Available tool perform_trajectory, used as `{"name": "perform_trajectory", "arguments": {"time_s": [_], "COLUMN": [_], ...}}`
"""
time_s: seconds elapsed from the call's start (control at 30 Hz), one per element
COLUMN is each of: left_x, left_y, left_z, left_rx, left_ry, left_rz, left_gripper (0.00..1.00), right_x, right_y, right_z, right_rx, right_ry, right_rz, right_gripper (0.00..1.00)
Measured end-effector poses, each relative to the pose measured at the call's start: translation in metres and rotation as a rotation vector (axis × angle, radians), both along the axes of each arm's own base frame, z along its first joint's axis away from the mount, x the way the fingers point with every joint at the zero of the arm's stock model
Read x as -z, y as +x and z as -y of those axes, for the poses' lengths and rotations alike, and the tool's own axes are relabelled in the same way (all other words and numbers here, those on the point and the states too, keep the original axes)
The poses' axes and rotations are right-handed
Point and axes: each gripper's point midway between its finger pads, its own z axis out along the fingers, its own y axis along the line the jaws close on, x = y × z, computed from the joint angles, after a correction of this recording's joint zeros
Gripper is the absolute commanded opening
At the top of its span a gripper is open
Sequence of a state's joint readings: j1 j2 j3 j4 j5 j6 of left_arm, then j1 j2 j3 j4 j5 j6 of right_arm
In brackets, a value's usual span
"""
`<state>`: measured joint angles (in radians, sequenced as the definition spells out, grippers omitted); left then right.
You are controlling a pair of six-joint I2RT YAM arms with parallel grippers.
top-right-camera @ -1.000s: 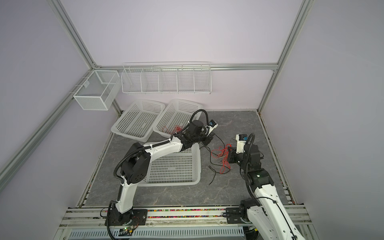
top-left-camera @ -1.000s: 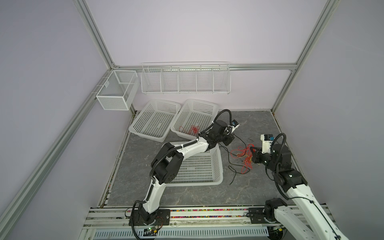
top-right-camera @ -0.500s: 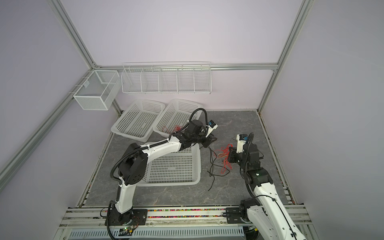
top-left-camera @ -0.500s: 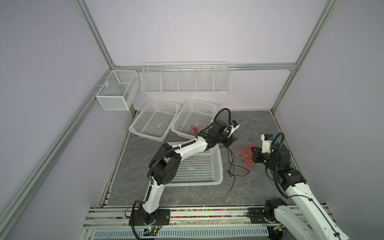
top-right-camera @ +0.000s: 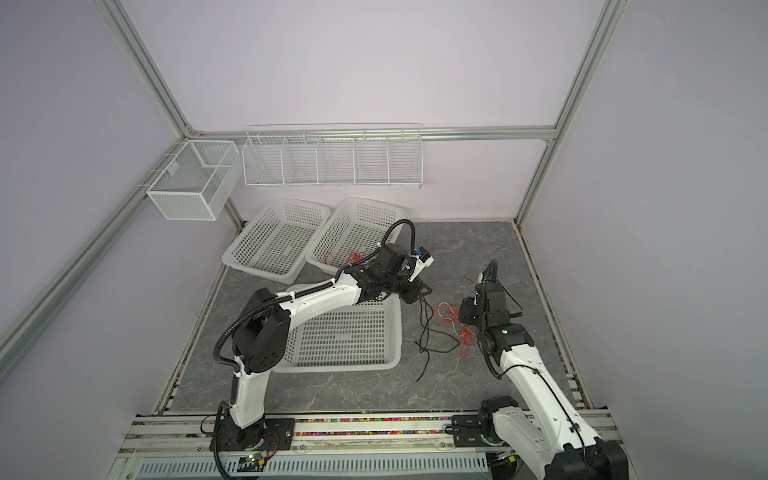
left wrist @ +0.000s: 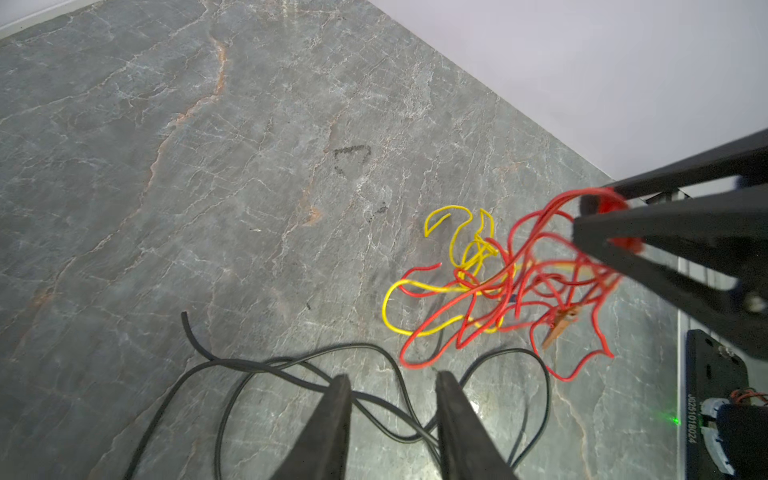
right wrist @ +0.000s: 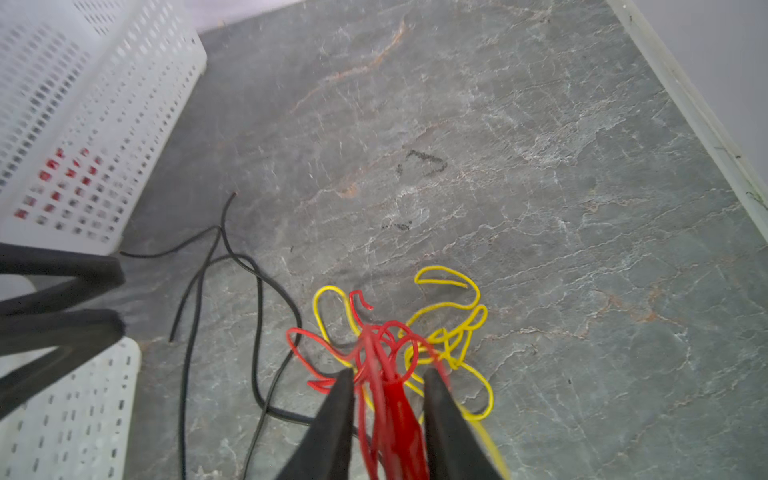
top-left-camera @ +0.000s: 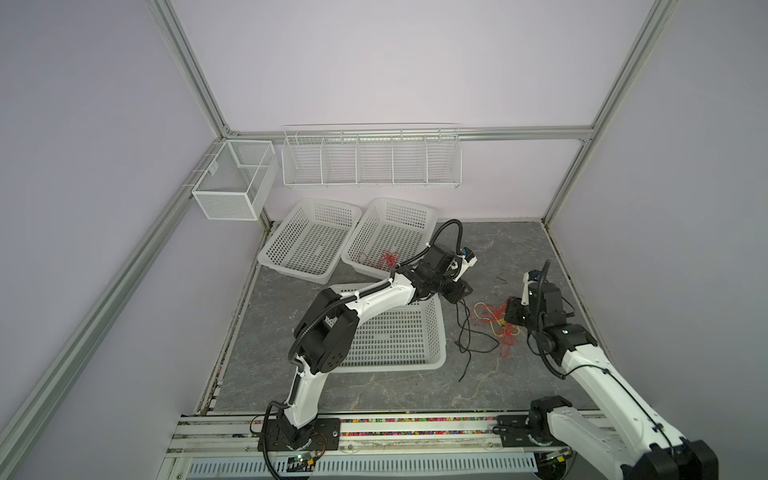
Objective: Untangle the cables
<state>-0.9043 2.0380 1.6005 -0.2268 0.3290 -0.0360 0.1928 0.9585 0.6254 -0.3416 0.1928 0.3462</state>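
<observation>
Left gripper (left wrist: 392, 376): jaws parted, holding nothing; black cables (left wrist: 195, 337) beneath. Right gripper (right wrist: 388, 372): jaws closed on red cables (right wrist: 395, 407); yellow cables (right wrist: 441, 268) ahead.

Three baskets (top-left-camera: 328, 203), two wire racks (top-left-camera: 372, 166), two grippers (left wrist: 390, 380)

Grey stone tabletop (top-left-camera: 374, 390) bears three baskets (top-left-camera: 395, 365), cables (top-left-camera: 492, 318).

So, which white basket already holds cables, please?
The rear basket beside the left arm: red cables lie inside; the other rear basket and the front basket show none.
</observation>
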Motion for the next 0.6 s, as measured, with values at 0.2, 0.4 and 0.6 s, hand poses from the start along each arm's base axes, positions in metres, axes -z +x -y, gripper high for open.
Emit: {"name": "perform_trajectory", "arguments": {"time_s": [0.2,0.4,0.6], "left_x": [-0.021,-0.051,-0.064], "left_y": [-0.004,-0.005,-0.007], "left_z": [-0.010,-0.019,-0.029], "left_rx": [-0.028,-0.060,-0.089], "left_ry": [-0.042,-0.118,-0.157], "left_rz": [0.036,0.097,0.136], "left_gripper": [0.35,0.35,0.35], "right_x": [0.003,-0.009,-0.001], "right_y": [0.000,-0.004,-0.004], "right_z": [-0.015,-0.043,-0.070], "right_rx": [-0.062,-0.199,-0.312], "right_ry": [0.015,0.072,0.137], "right_rz": [-0.020,0.015,-0.015], "right_gripper": [0.62,0.65,0.65]}}
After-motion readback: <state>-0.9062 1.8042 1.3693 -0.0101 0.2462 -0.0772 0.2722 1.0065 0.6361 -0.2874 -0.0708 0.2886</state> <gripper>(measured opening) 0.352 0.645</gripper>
